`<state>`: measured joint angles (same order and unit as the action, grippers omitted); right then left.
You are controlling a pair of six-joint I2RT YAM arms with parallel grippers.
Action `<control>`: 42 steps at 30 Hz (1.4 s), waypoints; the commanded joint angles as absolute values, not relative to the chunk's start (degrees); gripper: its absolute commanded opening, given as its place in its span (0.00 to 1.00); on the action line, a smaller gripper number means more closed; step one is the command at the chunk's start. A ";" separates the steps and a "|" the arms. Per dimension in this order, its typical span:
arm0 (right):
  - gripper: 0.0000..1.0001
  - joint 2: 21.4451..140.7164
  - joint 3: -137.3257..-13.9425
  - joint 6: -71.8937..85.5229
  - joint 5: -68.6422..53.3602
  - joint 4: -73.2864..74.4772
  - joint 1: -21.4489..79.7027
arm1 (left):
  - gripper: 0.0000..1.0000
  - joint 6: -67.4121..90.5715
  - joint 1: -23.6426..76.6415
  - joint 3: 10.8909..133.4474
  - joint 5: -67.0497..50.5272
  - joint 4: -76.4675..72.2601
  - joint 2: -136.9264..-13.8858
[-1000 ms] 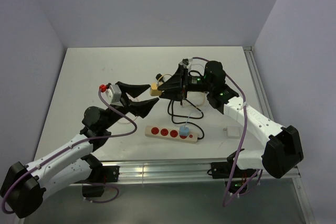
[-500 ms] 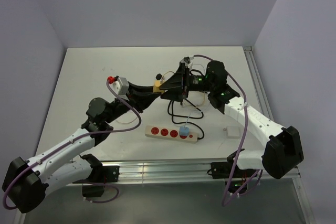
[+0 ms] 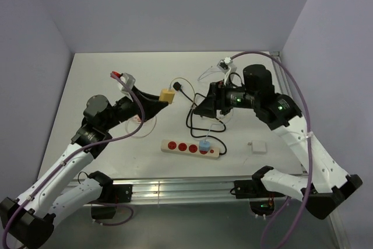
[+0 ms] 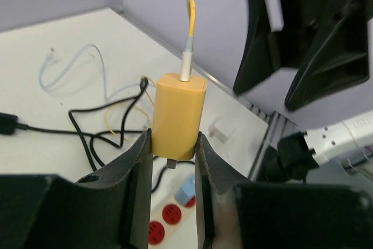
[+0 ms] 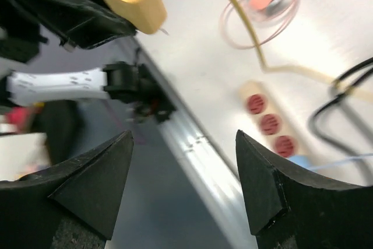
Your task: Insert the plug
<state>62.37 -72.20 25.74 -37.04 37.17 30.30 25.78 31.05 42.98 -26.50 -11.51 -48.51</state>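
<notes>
My left gripper [image 3: 165, 98] is shut on a yellow plug [image 3: 168, 95], held above the table left of centre; in the left wrist view the plug [image 4: 178, 115] sits between my fingers [image 4: 141, 161] with its prongs pointing down and its yellow cable rising from the top. A cream power strip [image 3: 190, 148] with red sockets lies near the front edge, with a blue plug [image 3: 204, 146] in one socket. It also shows in the left wrist view [image 4: 169, 217] and the right wrist view [image 5: 269, 122]. My right gripper [image 3: 202, 109] is open and empty, right of the yellow plug.
Black cable [image 3: 198, 123] loops between the strip and the right arm. A thin pink cable coil [image 5: 260, 4] lies on the table. A small white adapter [image 3: 256, 146] lies at the front right. The metal table rail [image 3: 186, 188] runs along the front.
The right gripper let go of the yellow plug and drew back to the right, open. The left gripper closed on the plug and now holds it alone, shifted slightly left.
</notes>
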 commanded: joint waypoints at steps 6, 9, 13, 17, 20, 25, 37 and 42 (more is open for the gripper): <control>0.78 64.06 -86.29 6.42 -27.32 43.78 31.20 | 0.01 25.40 30.41 45.79 -44.88 -0.88 -47.64; 0.77 69.42 -91.83 6.06 -31.11 45.78 31.20 | 0.01 26.63 30.41 45.18 -47.80 -0.53 -47.72; 0.77 75.65 -94.82 2.05 -38.73 47.97 32.08 | 0.01 28.38 30.41 42.90 -52.99 -1.49 -47.11; 0.76 78.92 -95.80 0.53 -48.14 50.27 35.05 | 0.01 29.44 30.41 40.35 -53.70 -2.46 -46.32; 0.76 80.50 -95.10 -2.63 -51.14 51.58 38.05 | 0.01 29.79 30.32 39.90 -53.96 -2.90 -47.11; 0.73 81.13 -93.43 -4.31 -52.29 54.58 43.41 | 0.01 29.53 30.32 40.43 -54.05 -2.64 -47.02; 0.58 84.11 -91.93 -3.52 -47.20 54.05 46.76 | 0.01 30.24 30.32 40.60 -55.46 -4.31 -46.85; 0.59 85.78 -92.72 -3.16 -43.95 53.70 46.76 | 0.01 29.97 30.32 40.43 -55.55 -3.95 -46.23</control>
<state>84.23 -91.57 -3.01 -45.82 53.74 45.67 29.71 30.46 39.53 -54.33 1.41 -47.72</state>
